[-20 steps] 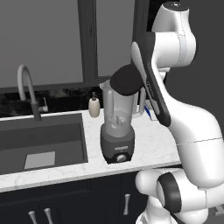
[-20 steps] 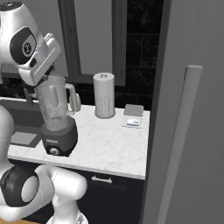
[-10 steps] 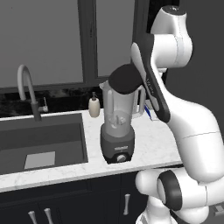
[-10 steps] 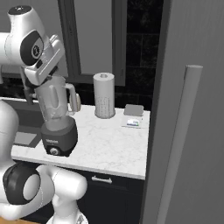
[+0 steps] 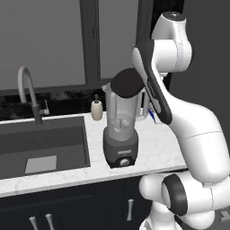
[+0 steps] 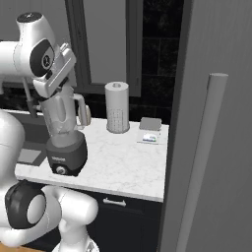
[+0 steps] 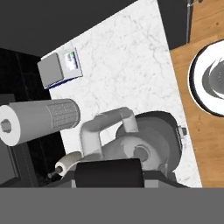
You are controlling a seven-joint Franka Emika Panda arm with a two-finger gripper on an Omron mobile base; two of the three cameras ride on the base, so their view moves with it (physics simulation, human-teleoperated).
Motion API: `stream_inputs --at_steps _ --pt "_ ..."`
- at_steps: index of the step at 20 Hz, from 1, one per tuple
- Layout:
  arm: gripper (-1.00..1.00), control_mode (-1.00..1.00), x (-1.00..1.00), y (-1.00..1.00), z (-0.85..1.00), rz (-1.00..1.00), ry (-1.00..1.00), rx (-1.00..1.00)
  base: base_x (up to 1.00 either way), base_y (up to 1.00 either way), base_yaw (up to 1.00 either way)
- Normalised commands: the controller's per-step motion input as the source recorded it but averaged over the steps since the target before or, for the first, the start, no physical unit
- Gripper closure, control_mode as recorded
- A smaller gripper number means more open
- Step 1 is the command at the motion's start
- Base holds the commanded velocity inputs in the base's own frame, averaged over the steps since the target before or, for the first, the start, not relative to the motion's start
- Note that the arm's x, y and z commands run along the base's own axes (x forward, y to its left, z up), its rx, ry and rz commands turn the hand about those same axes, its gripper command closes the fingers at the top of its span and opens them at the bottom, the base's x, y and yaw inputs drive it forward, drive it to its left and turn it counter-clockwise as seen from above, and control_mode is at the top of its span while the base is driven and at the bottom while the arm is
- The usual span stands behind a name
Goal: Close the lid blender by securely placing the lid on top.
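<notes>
From the left base view, the lid hangs tilted just above the blender, pinched by its thick raised part in the wide-set gripper. In the hand view the lid sits edge-on over the jar mouth. It looks light, stiff and smooth, so a hold on the raised part suits it.

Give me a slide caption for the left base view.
Gripper holds the black lid tilted over the blender jar.
</notes>
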Motion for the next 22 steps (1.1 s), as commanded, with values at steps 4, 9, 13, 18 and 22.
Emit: stream_inputs --at_steps 4,9,13,18,22 --pt "1.00 -1.00 0.43 0.00 0.00 0.00 0.00 0.03 0.00 0.00 0.00" --pt "1.00 -1.00 0.49 0.00 -0.04 0.01 0.00 0.03 0.00 0.00 0.00" --pt "1.00 -1.00 0.29 0.00 -0.20 0.01 0.00 0.00 0.00 0.00 0.00" --pt "1.00 -1.00 0.03 0.14 -0.39 0.04 0.06 0.00 0.00 0.00 0.00" --pt "1.00 -1.00 0.00 0.25 -0.37 0.10 0.07 0.00 0.00 0.00 0.00"
